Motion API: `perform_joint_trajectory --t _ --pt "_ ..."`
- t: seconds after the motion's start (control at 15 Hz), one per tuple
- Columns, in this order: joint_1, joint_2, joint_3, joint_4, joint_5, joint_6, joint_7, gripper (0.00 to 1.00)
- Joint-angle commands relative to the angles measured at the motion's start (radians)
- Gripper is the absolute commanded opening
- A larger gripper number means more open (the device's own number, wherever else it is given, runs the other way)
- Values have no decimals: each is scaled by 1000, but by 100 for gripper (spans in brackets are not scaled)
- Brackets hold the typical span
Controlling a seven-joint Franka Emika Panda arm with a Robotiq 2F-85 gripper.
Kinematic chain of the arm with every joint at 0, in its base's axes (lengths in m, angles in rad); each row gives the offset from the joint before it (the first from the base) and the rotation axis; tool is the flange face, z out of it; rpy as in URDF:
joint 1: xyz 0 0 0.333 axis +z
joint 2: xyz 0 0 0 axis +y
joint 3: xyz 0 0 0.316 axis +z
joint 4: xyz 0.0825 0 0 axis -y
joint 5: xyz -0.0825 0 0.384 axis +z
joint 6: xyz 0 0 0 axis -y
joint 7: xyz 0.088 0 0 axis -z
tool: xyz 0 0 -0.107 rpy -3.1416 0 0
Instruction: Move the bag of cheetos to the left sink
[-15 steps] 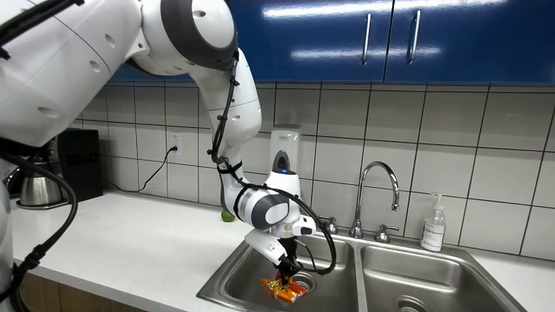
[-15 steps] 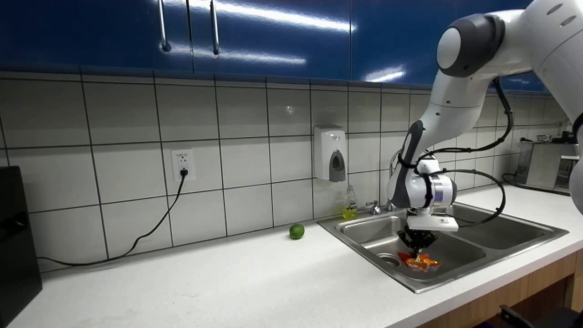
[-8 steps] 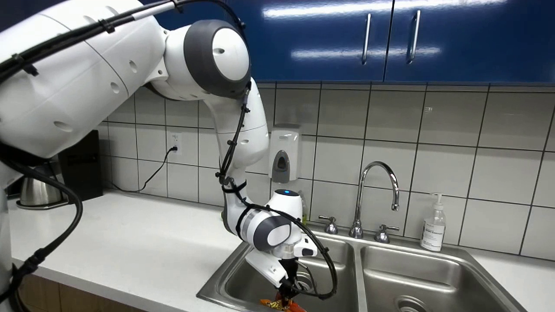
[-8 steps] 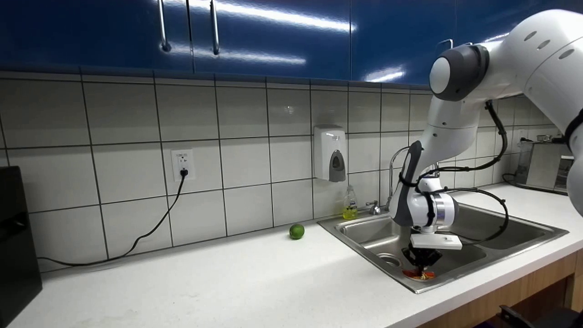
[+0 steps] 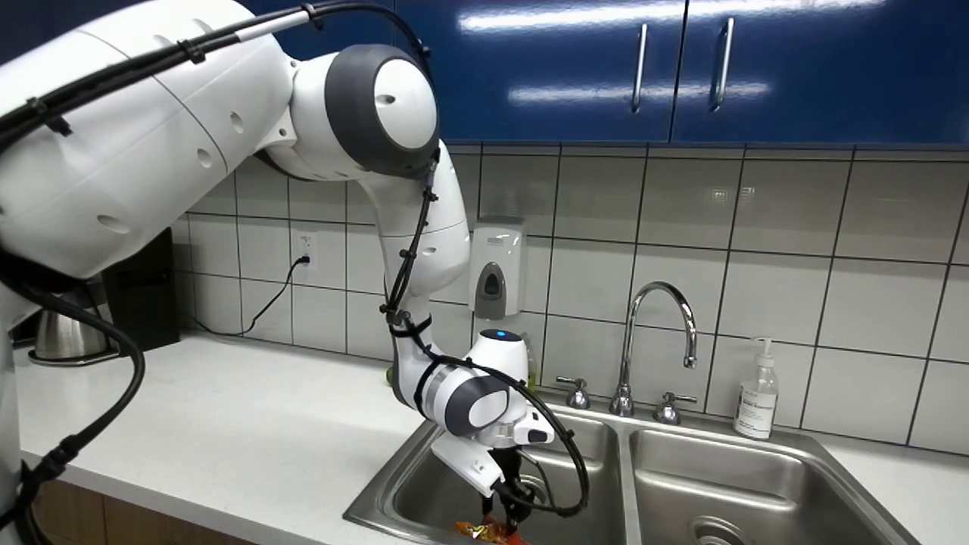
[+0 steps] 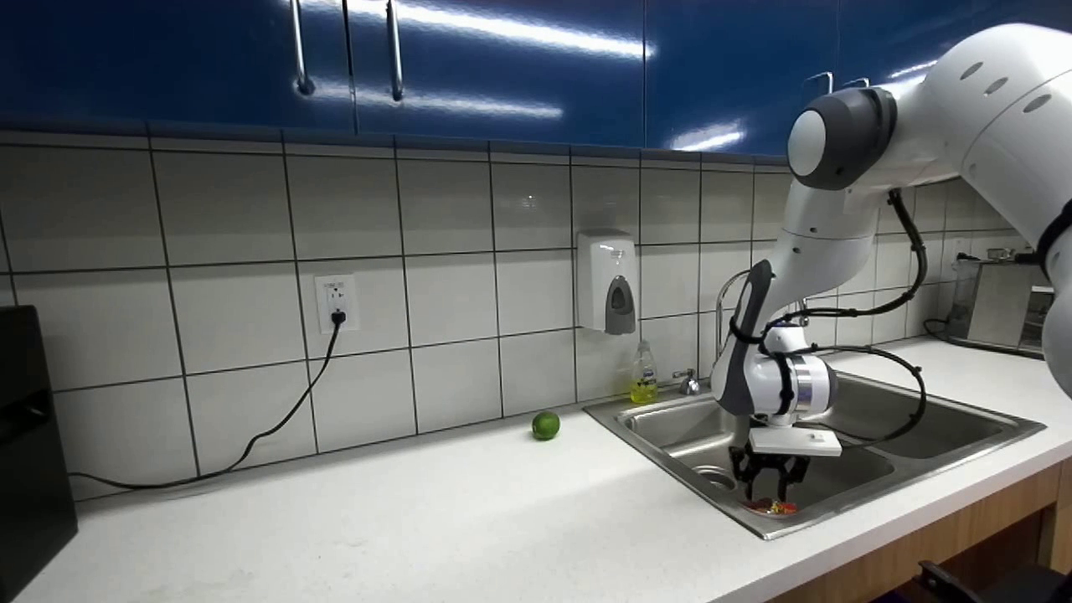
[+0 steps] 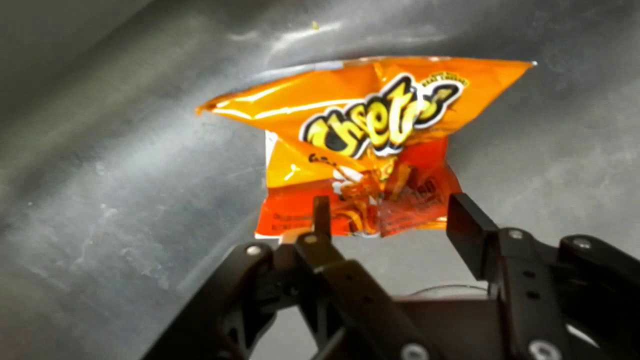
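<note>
Bag of cheetos (image 7: 362, 150) is down in the left sink (image 5: 424, 492), on its floor. Wrist view: "Cheetos" legible in yellow lettering, "REAL CHEESE!" in small print above; other print too blurred. Gripper (image 7: 392, 217) low over the bag's red end, fingers (image 7: 470, 230) wide apart; can't tell if they touch it. Pump bottle (image 5: 757, 401) near the faucet (image 5: 627, 341): label too small to read. White worktop (image 6: 402, 511), green fruit (image 6: 545, 425) on it near the tiled wall (image 6: 234, 322). Dispenser (image 6: 607, 280) on the wall, blue cabinets (image 6: 502, 74) above.
</note>
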Motion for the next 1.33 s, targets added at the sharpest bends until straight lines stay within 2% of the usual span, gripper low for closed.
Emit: perform_joint_trajectory --t 0.0,0.13,0.4,0.6,0.8,1.27 --pt "-13 -74 34 -28 -10 15 -8 95" --pt "0 -109 34 -36 -11 14 -2 100" --pt "37 -189 11 -66 -21 12 8 100" --pt "70 -277 -10 -118 -50 -34 2 100" --pt "97 -384 -19 -188 -91 -105 -14 100" --pt "172 -661 -42 -359 -190 -361 -2 100"
